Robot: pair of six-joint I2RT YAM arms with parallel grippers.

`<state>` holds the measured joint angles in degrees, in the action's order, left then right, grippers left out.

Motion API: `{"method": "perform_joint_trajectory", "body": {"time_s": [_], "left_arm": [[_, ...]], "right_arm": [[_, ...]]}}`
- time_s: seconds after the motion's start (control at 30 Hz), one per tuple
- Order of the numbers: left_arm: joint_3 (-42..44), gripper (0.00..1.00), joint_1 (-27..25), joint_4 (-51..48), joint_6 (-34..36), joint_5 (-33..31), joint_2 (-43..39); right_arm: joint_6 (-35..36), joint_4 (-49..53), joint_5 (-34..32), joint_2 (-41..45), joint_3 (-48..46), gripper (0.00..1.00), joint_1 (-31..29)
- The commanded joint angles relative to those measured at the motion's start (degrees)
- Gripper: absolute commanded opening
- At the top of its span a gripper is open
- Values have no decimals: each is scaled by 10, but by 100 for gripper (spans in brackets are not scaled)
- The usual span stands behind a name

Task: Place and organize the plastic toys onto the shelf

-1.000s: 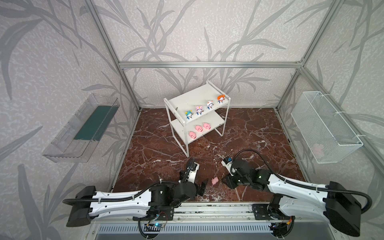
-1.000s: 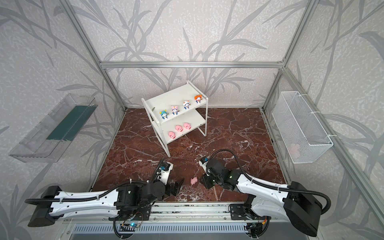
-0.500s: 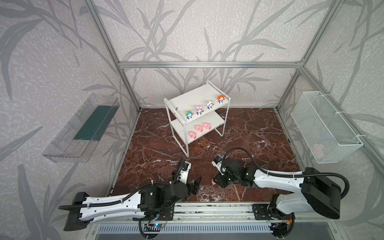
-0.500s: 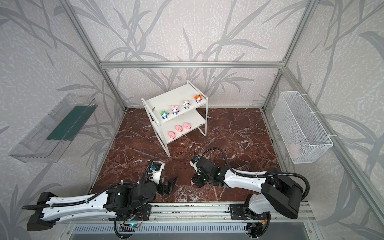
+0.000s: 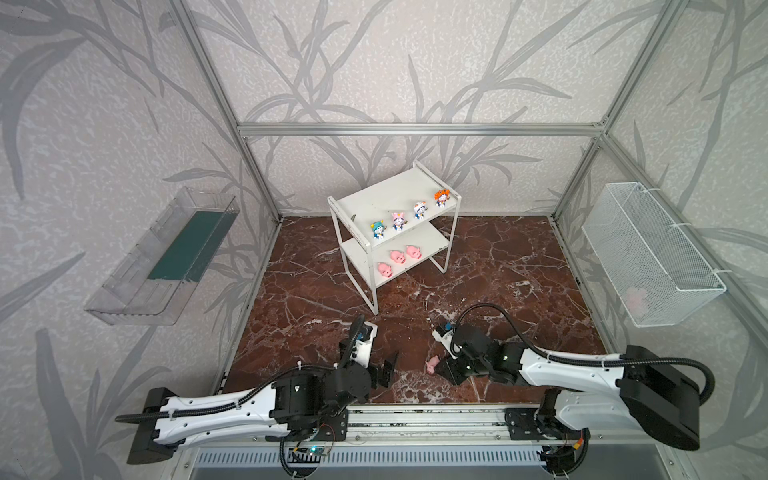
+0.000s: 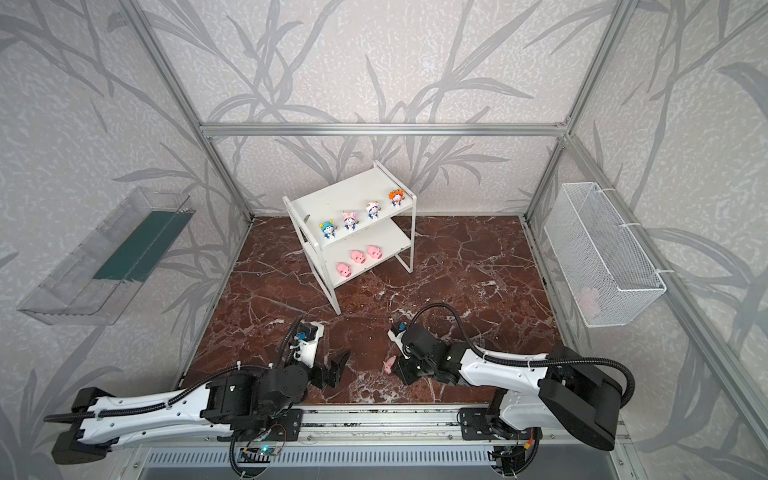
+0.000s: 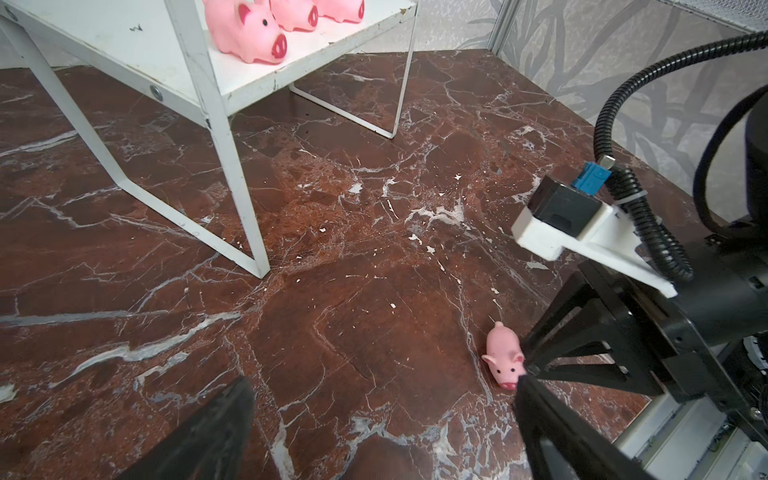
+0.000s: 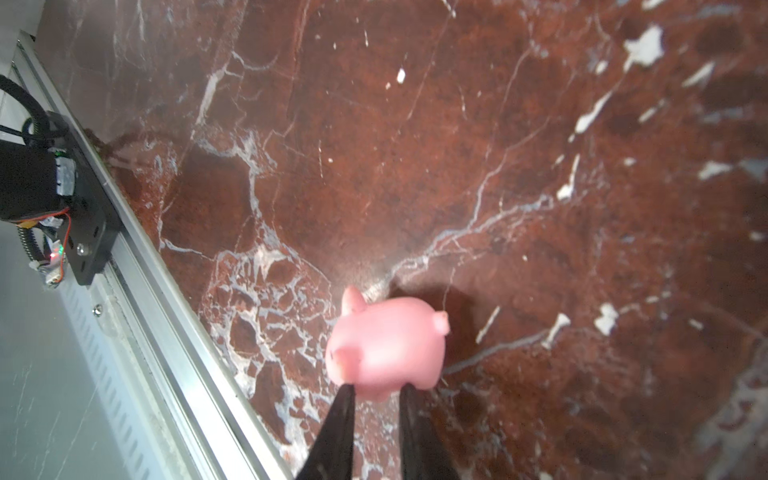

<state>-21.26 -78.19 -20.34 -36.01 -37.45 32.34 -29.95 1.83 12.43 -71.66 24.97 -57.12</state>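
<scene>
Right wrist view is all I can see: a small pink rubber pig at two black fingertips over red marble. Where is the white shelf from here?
Observer: The white two-tier metal shelf stands at the back of the red marble floor, far from the small pink rubber pig, which is near the front rail.
Operator: Any pigs on it already?
Observer: Three pink pigs sit in a row on its lower board.
Operator: And the other arm?
Observer: The left gripper is open and empty, just left of the pig in both top views.
</scene>
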Motion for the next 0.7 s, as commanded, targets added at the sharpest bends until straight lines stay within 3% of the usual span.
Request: {"method": "perform_joint_trajectory", "body": {"time_s": [0.0, 0.17, 0.43, 0.67], "left_arm": [[3, 99, 4, 13, 4, -10, 16], [4, 99, 8, 25, 7, -3, 31], [10, 99, 15, 40, 15, 4, 31], [1, 99, 18, 29, 19, 18, 31]], "right_arm": [[-2, 33, -2, 19, -5, 26, -3], [6, 53, -4, 37, 2, 38, -6], [0, 79, -25, 55, 15, 71, -40], [-4, 57, -54, 1, 41, 80, -52]]}}
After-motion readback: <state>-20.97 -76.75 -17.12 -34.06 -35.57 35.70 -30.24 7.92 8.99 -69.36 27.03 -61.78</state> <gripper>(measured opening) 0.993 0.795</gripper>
